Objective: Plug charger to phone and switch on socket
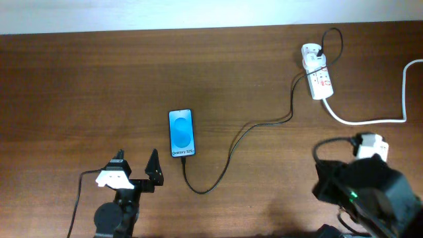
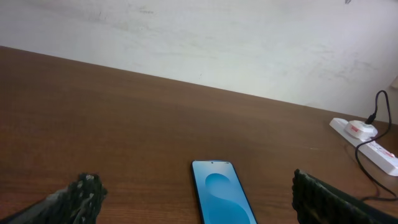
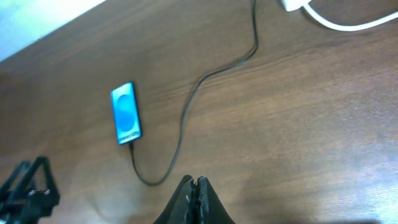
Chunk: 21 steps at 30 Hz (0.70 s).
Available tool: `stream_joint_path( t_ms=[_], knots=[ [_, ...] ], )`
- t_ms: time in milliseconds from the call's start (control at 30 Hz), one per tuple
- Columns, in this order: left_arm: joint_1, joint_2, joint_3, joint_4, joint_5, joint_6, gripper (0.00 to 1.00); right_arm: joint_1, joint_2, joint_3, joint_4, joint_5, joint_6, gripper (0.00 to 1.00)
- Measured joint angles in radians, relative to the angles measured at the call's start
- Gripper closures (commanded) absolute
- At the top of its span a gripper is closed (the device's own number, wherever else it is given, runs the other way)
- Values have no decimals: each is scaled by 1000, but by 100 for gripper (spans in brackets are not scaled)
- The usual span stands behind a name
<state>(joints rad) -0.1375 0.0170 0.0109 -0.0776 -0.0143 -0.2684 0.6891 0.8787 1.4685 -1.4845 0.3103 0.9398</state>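
Aiming for the socket (image 1: 318,74) near the far right corner of the desk (image 1: 66,99), lying roughly front to back, I'd use my right claw (image 3: 198,186), pinched shut and empty, as the nearer one. My left claw (image 1: 134,170) gapes wide just in front of the phone (image 1: 182,133), mid-desk, with the charger (image 3: 255,31) seemingly plugged in.

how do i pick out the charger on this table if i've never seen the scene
On the brown table, find the blue-screened phone near the middle and the white socket near the back edge. The charger is the line curving between them, looping below the phone. It is thin and black, unlike the socket's thick white lead.
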Motion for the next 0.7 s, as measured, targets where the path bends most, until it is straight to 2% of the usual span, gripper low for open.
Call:
stream_joint_path(
  t_ms=[133, 267, 400, 533, 700],
  knots=[
    [0, 0, 0, 0, 2, 0, 1, -143, 176, 103, 1, 5, -39, 96],
    [0, 2, 0, 0, 3, 0, 1, -419, 388, 262, 23, -76, -194, 96],
    [0, 3, 0, -1, 4, 0, 1, -687, 575, 287, 184, -323, -429, 96],
    [0, 3, 0, -1, 4, 0, 1, -842, 765, 288, 330, -481, -542, 96],
    [0, 3, 0, -1, 4, 0, 0, -946, 1011, 290, 455, -548, -644, 96]
  ],
)
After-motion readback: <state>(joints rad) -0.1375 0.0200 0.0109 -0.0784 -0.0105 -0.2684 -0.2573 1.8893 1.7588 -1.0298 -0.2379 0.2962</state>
